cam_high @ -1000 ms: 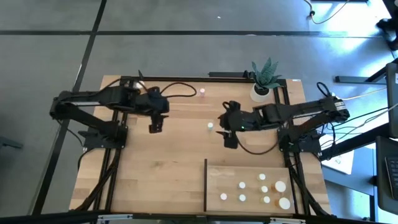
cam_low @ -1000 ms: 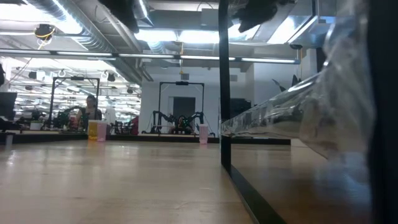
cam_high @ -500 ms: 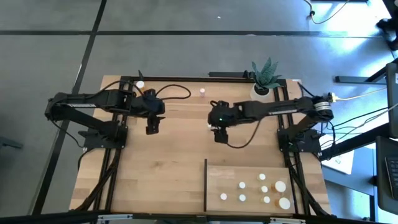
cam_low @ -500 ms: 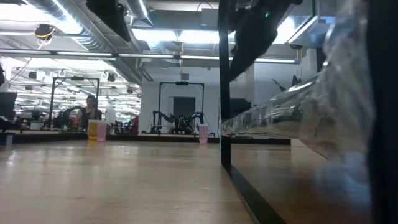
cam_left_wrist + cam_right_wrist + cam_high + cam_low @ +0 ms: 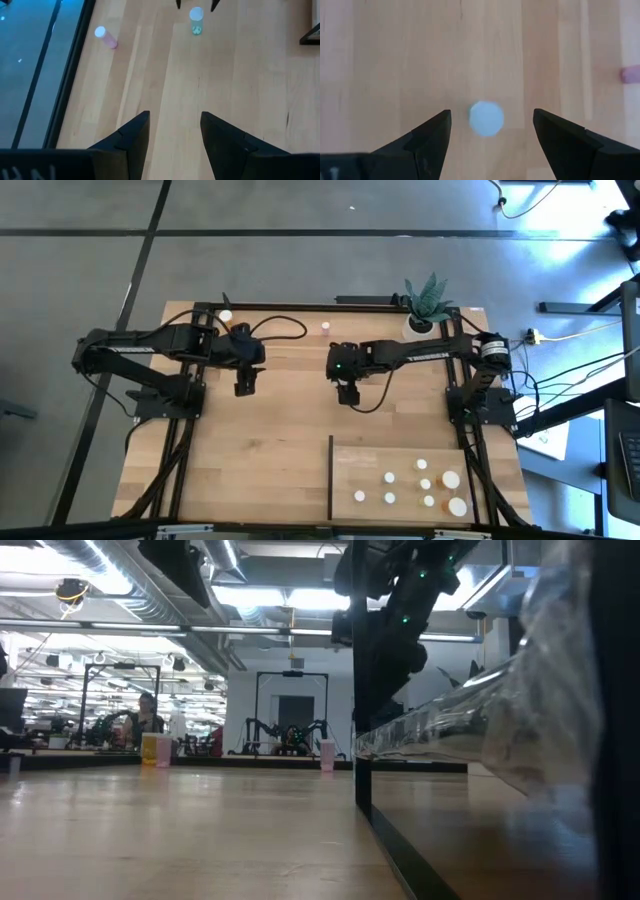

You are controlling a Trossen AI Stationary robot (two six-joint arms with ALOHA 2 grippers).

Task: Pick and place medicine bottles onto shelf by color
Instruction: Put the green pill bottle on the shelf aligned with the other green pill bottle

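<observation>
A small white-capped medicine bottle (image 5: 486, 119) stands upright on the tabletop. My right gripper (image 5: 491, 113) hangs open above it, one finger on either side of the cap, touching nothing. In the high view this gripper (image 5: 347, 393) hides the bottle. A pink bottle (image 5: 326, 327) stands on its base near the far edge. My left gripper (image 5: 243, 387) hangs open over bare wood at the left; its wrist view shows both bottles, pink (image 5: 105, 37) and white (image 5: 196, 20). The shelf (image 5: 360, 465) lies at the near right with several bottles on it.
A potted plant (image 5: 424, 310) stands at the far right corner. A white round cap (image 5: 225, 316) sits near the far left corner. The shelf's dark upright edge (image 5: 330, 477) faces the table's middle. Bare wood lies between the two arms.
My right gripper has swung toward the table's left and come down, tipping more steeply downward, until it hangs over the white bottle, still open. The bottles have not moved.
</observation>
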